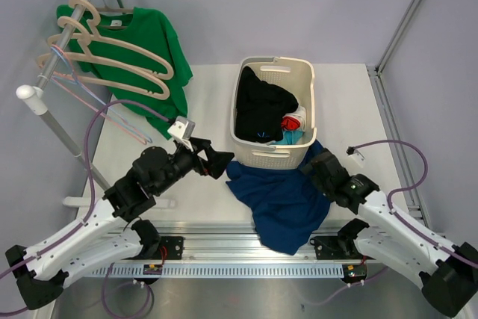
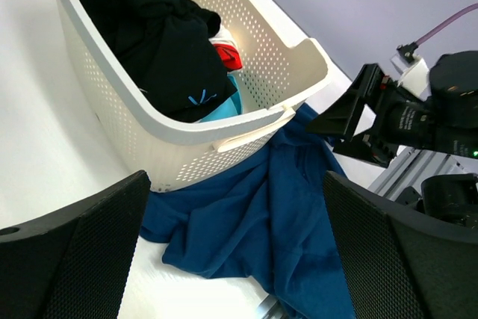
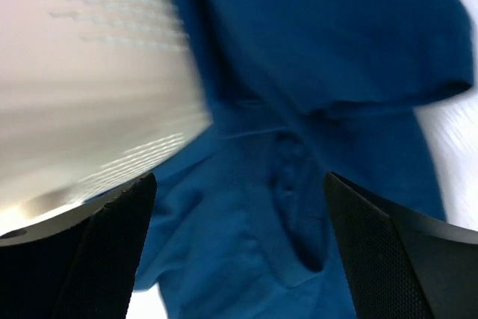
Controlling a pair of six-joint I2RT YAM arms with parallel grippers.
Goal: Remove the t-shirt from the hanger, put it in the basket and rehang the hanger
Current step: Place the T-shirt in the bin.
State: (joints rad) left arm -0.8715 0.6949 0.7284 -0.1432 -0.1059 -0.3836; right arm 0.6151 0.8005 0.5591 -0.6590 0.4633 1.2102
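Hanging on hanger [image 1: 84, 7], green t-shirt [image 1: 160, 42], far from released left tool [image 1: 219, 163] and right tool [image 1: 318, 164].

One basket [image 1: 272, 156] holding one heap of clothes [image 1: 261, 106]; one green t-shirt [image 1: 153, 35]; one blue shirt [image 1: 280, 199]; one rack [image 1: 45, 72]; several hangers [image 1: 119, 44], exact count unclear; two arms [image 1: 97, 222].

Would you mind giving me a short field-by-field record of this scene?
green t-shirt: on its hanger, far left
blue t-shirt: crumpled on the table in front of the basket, draped over the near edge
laundry basket: holds dark clothes
left gripper: open, empty, near the basket's front-left corner
right gripper: open, empty, over the blue t-shirt
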